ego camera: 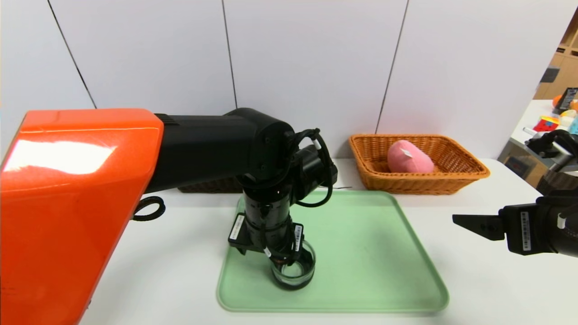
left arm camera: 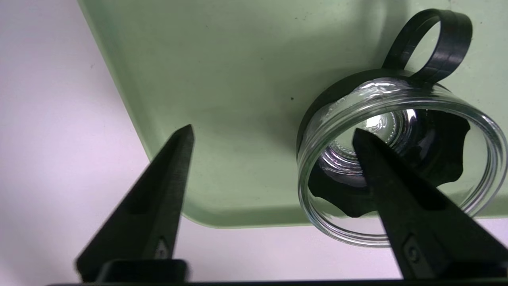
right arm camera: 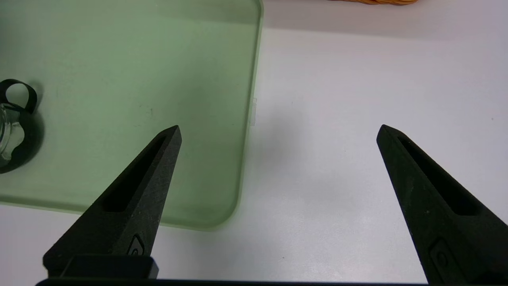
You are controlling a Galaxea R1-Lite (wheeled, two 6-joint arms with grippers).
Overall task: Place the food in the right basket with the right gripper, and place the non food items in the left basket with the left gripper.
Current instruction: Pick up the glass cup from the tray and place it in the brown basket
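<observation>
"What's showing at the far left?"

"The left arm's orange shell [ego camera: 81, 203] is filling that side, and a black loop [ego camera: 150, 208] is poking out beside it, lying over the white table [ego camera: 135, 271]."

"And the dark brown basket [ego camera: 212, 186]?"

"It's sitting at the back, mostly hiding behind the arm. I can't tell what it's holding."

"Where's the left gripper [left arm camera: 274, 129]?"

"It's pointing down over the near left part of the green tray [ego camera: 361, 253]. Its fingers are standing well apart, with nothing between them in their hold. One is hanging over bare tray; the other is crossing the mouth of the glass cup [ego camera: 293, 271]. I can't tell whether it's touching the glass."

"How is the cup resting?"

"It's standing upright on the tray, its black handle [left arm camera: 448, 43] sticking out from the side."

"What about the pink plush peach [ego camera: 408, 158]?"

"That's lying inside the orange-tan basket [ego camera: 420, 183], behind the tray towards the right, its white tag [ego camera: 406, 153] showing."

"And the right gripper [right arm camera: 279, 129]?"

"It's hovering at the right, by the tray's edge, fingers spreading wide and holding nothing. Behind it, some colourful items [ego camera: 546, 123] are lying on another surface."
</observation>
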